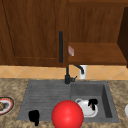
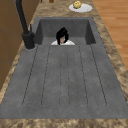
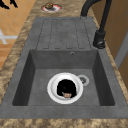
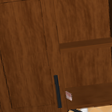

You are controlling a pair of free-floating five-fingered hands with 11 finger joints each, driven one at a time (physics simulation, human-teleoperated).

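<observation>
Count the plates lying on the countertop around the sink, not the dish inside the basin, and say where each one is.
2. One plate with a red rim lies left of the sink, holding brownish food. One white plate lies right of the sink, holding something yellow. Others may be hidden.

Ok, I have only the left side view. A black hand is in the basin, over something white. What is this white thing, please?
Observer: A white plate on the basin floor; the right hand is over it.
Operator: And where is the other hand?
Observer: The left hand hangs in the air in front of the counter; a red ball shows to its right.
Operator: Does the plate cover the drain?
Observer: No, the drain shows just beside the plate's rim.
</observation>
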